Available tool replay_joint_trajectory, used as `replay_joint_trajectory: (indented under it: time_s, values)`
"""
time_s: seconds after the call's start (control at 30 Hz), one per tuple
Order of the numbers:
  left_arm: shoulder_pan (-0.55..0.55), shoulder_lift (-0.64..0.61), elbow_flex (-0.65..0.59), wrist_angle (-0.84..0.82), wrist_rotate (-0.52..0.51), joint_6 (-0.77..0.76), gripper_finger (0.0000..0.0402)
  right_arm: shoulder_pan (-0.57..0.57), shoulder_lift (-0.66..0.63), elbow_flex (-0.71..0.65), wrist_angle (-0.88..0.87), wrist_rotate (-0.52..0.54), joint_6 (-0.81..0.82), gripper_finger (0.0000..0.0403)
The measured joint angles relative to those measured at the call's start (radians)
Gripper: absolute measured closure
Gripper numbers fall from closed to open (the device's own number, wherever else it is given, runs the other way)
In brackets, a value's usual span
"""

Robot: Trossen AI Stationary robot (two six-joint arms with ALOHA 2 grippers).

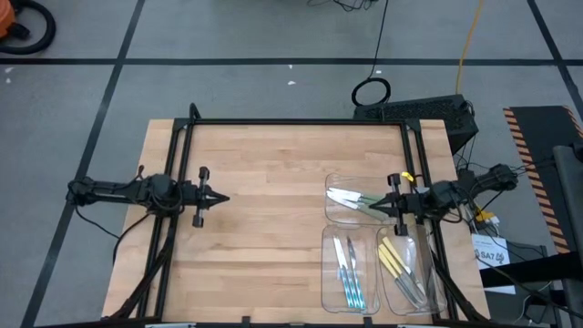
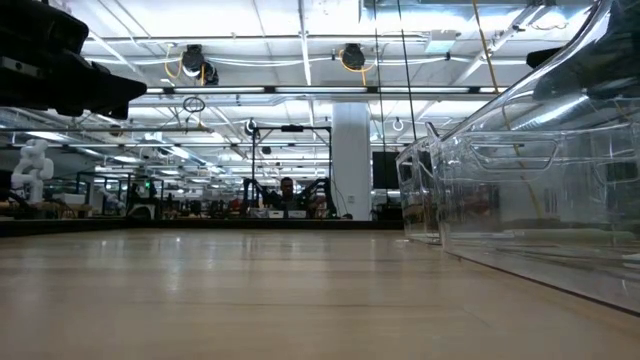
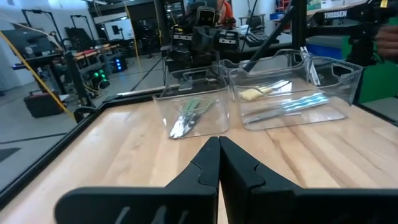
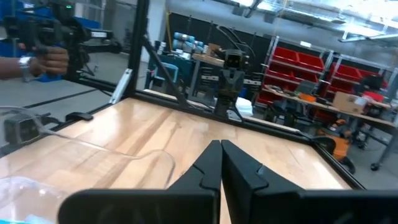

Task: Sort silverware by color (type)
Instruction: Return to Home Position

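Three clear trays point(image 1: 339, 217) at the table's point(image 1: 264, 164) right side, green-handled silverware point(image 1: 351, 198) in the top one (high view), blue-handled silverware point(image 1: 349, 273) lower left, yellow-handled silverware point(image 1: 393, 260) lower right, left gripper point(image 1: 222, 197) fingers together over bare wood, right gripper point(image 4: 216, 146) fingers together over the top tray's edge

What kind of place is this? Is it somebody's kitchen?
Probably a robot lab or workshop, not a kitchen. A robot's left gripper and right gripper, both shut, sit at a wooden table. Beyond it are shelves of red bins and more machine rigs under bright ceiling lights.
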Motion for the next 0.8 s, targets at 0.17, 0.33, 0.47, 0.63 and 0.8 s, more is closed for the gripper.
replay_joint_trajectory:
  time_s: [0.17, 0.33, 0.47, 0.63, 0.8]
  values:
    - [0.033, 0.0, -0.001, 0.0, 0.079, -0.011, 0.0396, -0.046, 0.001, 0.0, -0.013, -0.005, 0.016, 0.0401]
    - [0.032, 0.001, -0.001, 0.001, 0.083, 0.001, 0.0396, -0.062, 0.006, 0.0, -0.021, -0.046, -0.013, 0.0401]
    - [0.029, 0.001, -0.001, 0.001, 0.081, -0.019, 0.0396, -0.077, 0.006, 0.0, -0.021, -0.051, -0.022, 0.0401]
    - [0.013, 0.001, -0.001, 0.002, 0.079, -0.037, 0.0396, -0.091, 0.006, 0.0, -0.022, -0.054, -0.008, 0.0401]
    - [0.012, 0.001, -0.001, -0.002, 0.05, -0.019, 0.0396, -0.121, 0.006, 0.0, -0.022, -0.063, -0.006, 0.0401]
